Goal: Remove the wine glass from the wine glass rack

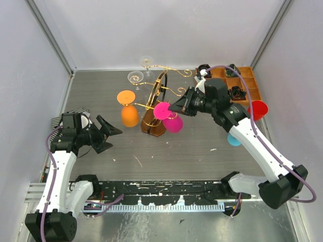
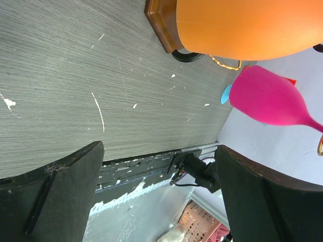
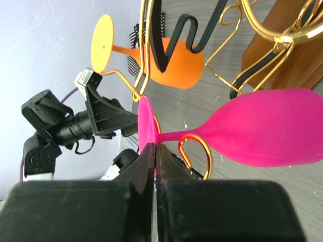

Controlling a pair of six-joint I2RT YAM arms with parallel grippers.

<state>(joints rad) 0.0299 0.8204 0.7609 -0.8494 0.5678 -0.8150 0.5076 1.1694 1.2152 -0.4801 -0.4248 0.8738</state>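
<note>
Pink wine glass (image 1: 173, 123) (image 3: 272, 126) hangs on the near right side of the rack (image 1: 150, 128) (image 3: 287, 60), bowl lowest and foot uppermost. Its stem runs through a gold wire loop. The bowl sits just beside the rack's brown wooden base, on the side facing the right arm.

The right gripper (image 1: 173, 107) (image 3: 154, 148) reaches in from the right, its fingers pressed flat together. Their tips meet the lower rim of the pink foot. I cannot tell whether the thin rim is nipped between them or only touched. Gold wire curls close on both sides of that rim, and the dark hoop stands just behind it.

An orange glass (image 1: 129, 116) (image 2: 242, 25) (image 3: 176, 65) hangs on the opposite, left side of the rack. Two clear glasses (image 1: 135, 77) hang at the far end, near the back wall.

The left gripper (image 1: 113, 132) (image 2: 159, 148) hovers to the left of the rack, apart from it, with its fingers spread wide and nothing between them. It points toward the orange and pink bowls.

Grey tabletop (image 1: 202, 161) shows between the rack's base and the black rail (image 1: 166, 194) at the near edge. It also shows between the rack and the left wall. On the right, an orange tray (image 1: 251, 85) sits in the far corner. A red cup (image 1: 258, 110) and a blue disc (image 1: 233, 140) lie beside the right arm.
</note>
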